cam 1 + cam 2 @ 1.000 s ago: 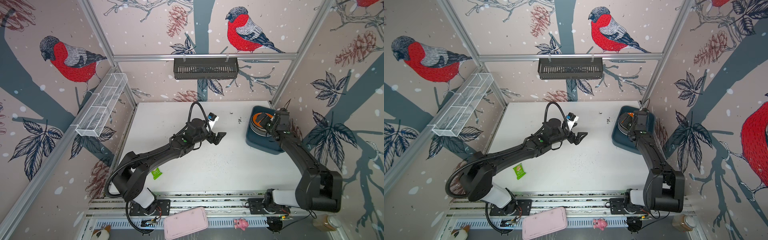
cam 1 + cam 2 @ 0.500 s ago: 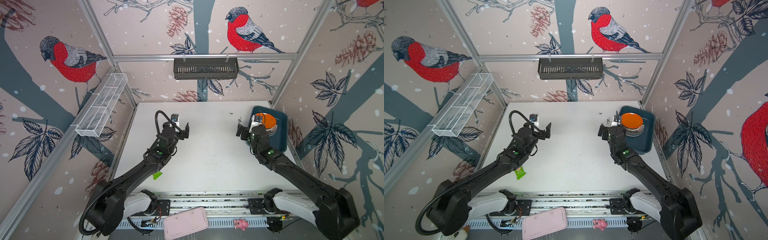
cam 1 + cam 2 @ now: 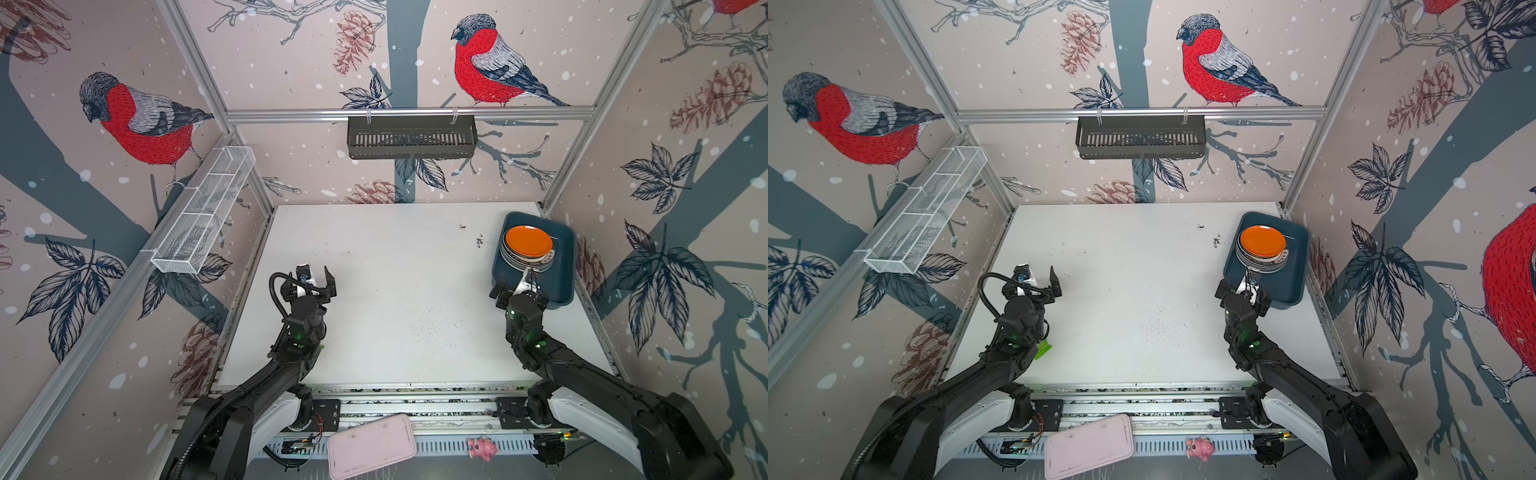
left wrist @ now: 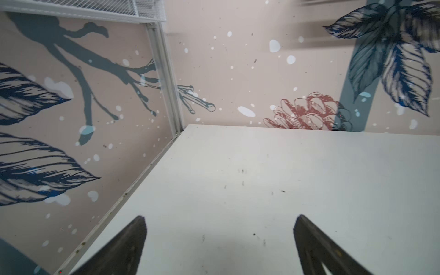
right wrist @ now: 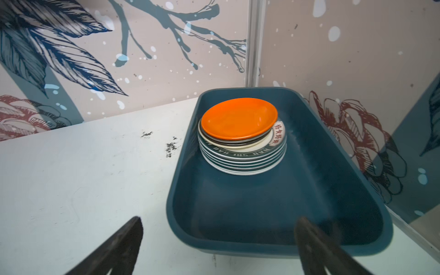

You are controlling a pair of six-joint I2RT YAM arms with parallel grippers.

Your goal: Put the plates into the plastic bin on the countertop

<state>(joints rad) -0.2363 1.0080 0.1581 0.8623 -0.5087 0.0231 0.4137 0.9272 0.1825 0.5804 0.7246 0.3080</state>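
In right wrist view: stacked plates | left wrist: countertop

Both top views are looking down from above the near edge, sharing the whole worktop; wrist cameras are facing far corners, low.

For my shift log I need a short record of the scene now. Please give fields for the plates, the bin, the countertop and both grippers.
plates: one stack, inside the plastic bin
top plate: plain orange plate
plastic bin: far right corner of the countertop
countertop: no plate visible on it
left gripper: open, holds nothing, over the left side of the countertop
right gripper: open, holds nothing, at the bin's near end
task: appears done
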